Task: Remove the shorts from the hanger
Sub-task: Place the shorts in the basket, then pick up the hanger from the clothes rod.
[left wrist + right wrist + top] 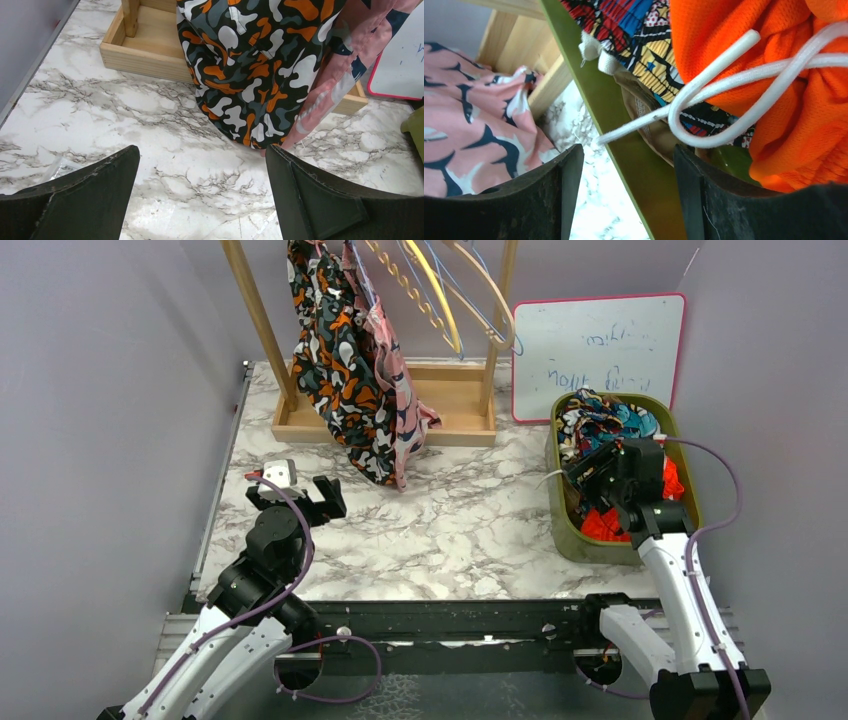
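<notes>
Black-orange-white blotch shorts (335, 370) and pink print shorts (402, 405) hang side by side from the rack, their hems just above the table; their hanger tops are cut off by the frame edge. My left gripper (327, 498) stands open well above the marble, just short of the blotch shorts (250, 65) and pink shorts (340, 65), nothing between its fingers (202, 185). My right gripper (590, 468) is open over the green bin's left wall (644, 170). In the bin lie bright orange shorts (784, 100) with a white drawstring (724, 60) and multicolour print shorts (639, 40).
Empty hangers (465, 295) hang on the rack to the right of the shorts. The rack's wooden tray base (450, 405) sits at the back. A whiteboard (600, 350) leans behind the green bin (568, 540). A small white object (280, 472) lies left of my left gripper.
</notes>
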Controlling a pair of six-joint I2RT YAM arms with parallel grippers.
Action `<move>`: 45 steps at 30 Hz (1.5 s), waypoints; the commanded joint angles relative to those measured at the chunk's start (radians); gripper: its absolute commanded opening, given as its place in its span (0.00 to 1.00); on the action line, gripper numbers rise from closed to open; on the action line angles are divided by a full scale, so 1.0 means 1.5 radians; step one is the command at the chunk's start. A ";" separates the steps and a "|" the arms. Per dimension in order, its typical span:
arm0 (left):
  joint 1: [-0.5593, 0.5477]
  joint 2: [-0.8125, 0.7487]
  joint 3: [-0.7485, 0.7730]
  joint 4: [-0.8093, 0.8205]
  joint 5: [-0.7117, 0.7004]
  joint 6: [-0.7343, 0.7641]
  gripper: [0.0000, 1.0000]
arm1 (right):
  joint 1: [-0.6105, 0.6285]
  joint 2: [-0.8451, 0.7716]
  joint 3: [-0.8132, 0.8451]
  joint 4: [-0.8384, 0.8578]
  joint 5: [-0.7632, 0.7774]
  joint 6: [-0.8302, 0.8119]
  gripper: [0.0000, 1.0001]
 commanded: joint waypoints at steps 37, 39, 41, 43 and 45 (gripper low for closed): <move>0.012 0.010 -0.007 0.024 0.018 0.010 0.99 | -0.001 0.010 0.075 0.117 0.234 -0.179 0.42; 0.012 0.009 -0.007 0.024 0.019 0.010 0.99 | -0.001 -0.005 0.079 0.132 0.169 -0.217 0.50; 0.013 0.009 -0.007 0.024 0.020 0.010 0.99 | -0.001 -0.019 0.083 0.139 0.122 -0.227 0.60; 0.013 0.009 -0.007 0.025 0.022 0.010 0.99 | -0.001 -0.022 0.093 0.138 0.080 -0.234 0.72; 0.014 0.009 -0.007 0.025 0.024 0.010 0.99 | -0.001 -0.019 0.108 0.137 0.022 -0.250 0.82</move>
